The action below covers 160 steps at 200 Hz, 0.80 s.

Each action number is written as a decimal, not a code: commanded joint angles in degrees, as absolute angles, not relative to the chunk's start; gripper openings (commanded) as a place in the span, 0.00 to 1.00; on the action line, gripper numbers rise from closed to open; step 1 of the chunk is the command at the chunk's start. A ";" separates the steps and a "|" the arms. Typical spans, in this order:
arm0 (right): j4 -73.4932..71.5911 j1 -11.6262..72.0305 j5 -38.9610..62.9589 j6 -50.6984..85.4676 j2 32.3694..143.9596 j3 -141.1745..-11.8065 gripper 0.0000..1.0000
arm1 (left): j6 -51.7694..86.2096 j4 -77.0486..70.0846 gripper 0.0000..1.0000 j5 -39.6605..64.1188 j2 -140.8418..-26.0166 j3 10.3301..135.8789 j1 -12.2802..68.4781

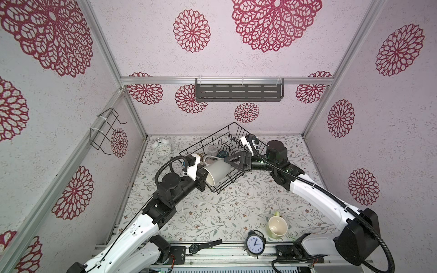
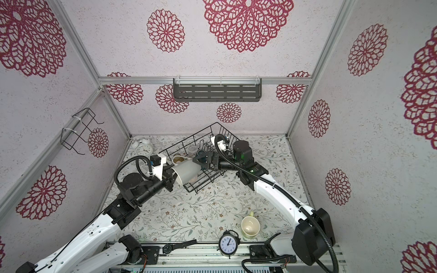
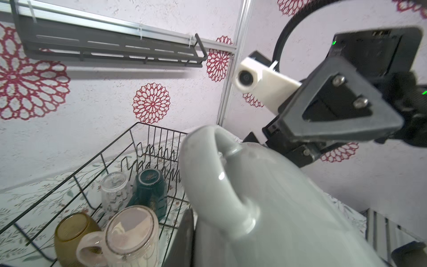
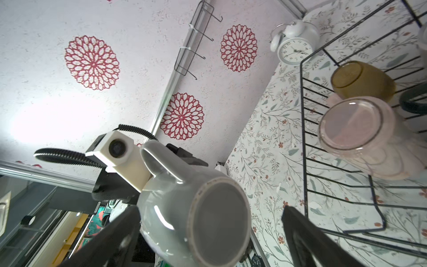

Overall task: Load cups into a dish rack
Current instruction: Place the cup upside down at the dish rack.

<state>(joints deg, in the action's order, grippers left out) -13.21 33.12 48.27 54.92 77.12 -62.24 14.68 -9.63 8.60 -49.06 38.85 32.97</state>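
Observation:
My left gripper is shut on the rim of a grey mug. It holds the mug on its side in the air over the near corner of the black wire dish rack. Facing it, my right gripper is open, its fingers spread either side of the mug's base. Upside down in the rack are an amber tumbler, a pink mug, a clear glass and a teal mug. A yellow-green mug lies on the table near the front.
A white alarm clock stands at the back left beside the rack. A black alarm clock and a wrist watch lie at the front edge. A slotted shelf hangs on the back wall, a wire bracket on the left wall.

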 commanded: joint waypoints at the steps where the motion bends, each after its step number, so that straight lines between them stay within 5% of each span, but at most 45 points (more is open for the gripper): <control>1: -28.58 34.10 51.62 61.42 75.85 -61.00 0.99 | 21.44 -20.83 0.00 17.01 -49.07 39.52 30.14; 160: -42.80 42.54 49.30 65.13 80.70 -64.07 0.89 | 33.54 -27.86 0.00 24.78 -57.40 41.31 29.34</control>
<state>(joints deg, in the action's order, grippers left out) -37.45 41.12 48.12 64.62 81.03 -61.73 32.18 -24.86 23.77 -56.40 39.66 28.93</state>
